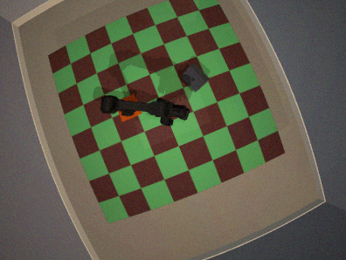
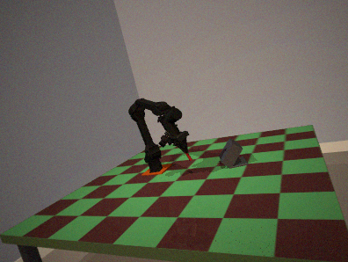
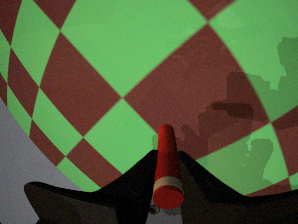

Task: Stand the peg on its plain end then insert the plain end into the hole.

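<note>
My gripper (image 2: 187, 152) (image 3: 166, 156) is shut on the red peg (image 2: 190, 157) (image 3: 167, 167). The white band (image 3: 168, 183) is near the peg's end closest to the wrist camera; the plain end points away past the fingertips. In the exterior view the peg slants down and seems held above the table. In the top view the arm hides the peg. The grey sloped panel (image 1: 196, 76) (image 2: 231, 154) stands apart, beyond the gripper from the arm's base. A small dark spot on it in the top view may be the hole; it is too small to tell.
The black arm (image 1: 140, 106) (image 2: 142, 127) rises from an orange base plate (image 1: 130, 117) (image 2: 164, 170) on the green and dark red checkered table (image 1: 172, 159) (image 2: 173, 205). The arm's shadow falls across the squares near the panel.
</note>
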You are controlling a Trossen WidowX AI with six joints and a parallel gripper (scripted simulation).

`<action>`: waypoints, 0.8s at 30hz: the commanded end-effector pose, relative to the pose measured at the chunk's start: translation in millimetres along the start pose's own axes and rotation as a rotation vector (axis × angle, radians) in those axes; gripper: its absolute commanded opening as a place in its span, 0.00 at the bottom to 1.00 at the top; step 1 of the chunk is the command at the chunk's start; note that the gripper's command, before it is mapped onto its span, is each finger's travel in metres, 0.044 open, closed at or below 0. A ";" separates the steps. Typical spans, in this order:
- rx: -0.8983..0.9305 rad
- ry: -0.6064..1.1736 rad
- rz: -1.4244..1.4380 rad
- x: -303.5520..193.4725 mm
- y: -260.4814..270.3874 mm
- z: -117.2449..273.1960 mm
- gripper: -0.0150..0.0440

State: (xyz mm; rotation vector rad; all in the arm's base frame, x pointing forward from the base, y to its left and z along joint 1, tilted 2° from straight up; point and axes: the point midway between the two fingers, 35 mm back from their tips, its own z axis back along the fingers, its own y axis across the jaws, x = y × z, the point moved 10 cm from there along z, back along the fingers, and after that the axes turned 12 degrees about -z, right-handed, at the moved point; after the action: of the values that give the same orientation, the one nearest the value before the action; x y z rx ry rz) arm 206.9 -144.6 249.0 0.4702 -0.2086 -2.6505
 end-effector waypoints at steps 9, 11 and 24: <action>0.048 0.133 0.136 -14.5 -10.4 -2.2 0.25; 0.056 0.153 0.158 -16.8 -12.0 -2.6 0.25; 0.105 0.285 0.300 -30.8 -23.5 -4.1 0.25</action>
State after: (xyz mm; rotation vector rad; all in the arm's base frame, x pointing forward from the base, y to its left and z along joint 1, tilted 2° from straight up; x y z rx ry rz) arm 224.0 -115.6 248.1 0.7366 -0.2908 -2.3180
